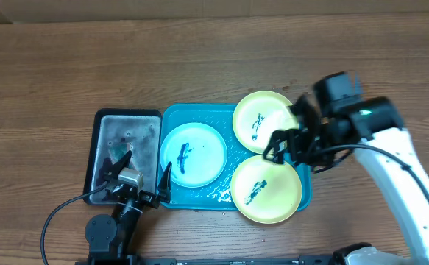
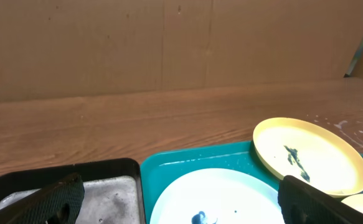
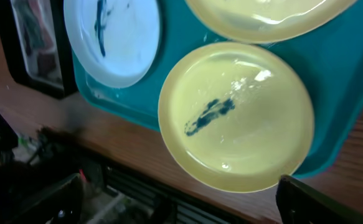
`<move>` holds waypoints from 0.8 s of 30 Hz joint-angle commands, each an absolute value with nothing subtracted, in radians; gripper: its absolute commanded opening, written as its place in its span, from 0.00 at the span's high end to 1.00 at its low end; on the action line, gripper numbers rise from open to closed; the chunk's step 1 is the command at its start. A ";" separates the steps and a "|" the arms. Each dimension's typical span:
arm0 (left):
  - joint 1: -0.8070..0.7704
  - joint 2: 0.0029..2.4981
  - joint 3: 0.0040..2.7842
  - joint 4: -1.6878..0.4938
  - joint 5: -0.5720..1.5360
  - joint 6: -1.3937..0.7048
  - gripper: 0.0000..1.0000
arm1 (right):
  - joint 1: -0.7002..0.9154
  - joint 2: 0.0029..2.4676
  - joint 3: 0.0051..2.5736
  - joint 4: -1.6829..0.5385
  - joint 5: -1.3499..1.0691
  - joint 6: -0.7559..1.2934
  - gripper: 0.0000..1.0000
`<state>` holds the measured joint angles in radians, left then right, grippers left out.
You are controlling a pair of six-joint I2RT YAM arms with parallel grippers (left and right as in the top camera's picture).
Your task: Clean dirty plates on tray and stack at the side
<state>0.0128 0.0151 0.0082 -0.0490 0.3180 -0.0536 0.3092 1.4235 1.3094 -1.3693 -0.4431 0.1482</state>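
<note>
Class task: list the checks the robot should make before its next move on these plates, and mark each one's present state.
1. Left hand open, empty: ok.
2. Right hand open, empty: ok.
3. Blue plate, far yellow plate and near yellow plate on the tray: ok; the near one overhangs the front rim.
4. Smears wiped: not ok, all three marked.
5. Wiping tool found: cannot tell; black tray contents unclear.

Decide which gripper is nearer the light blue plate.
Left. The left gripper, jaws open, sits at the near left edge of the light blue plate; the right gripper hangs further off, between the two yellow-green plates.
</note>
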 commanded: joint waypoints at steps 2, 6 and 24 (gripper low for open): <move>0.014 0.004 0.005 -0.044 0.311 -0.068 0.00 | 0.450 1.427 1.337 -1.355 -0.437 0.130 0.00; 0.014 0.004 0.005 -0.048 0.311 -0.068 0.00 | 0.532 1.427 1.336 -1.315 -0.463 0.130 0.00; 0.014 0.194 0.222 -0.153 0.456 -0.212 0.00 | 0.585 1.592 1.335 -1.052 -0.473 0.263 0.00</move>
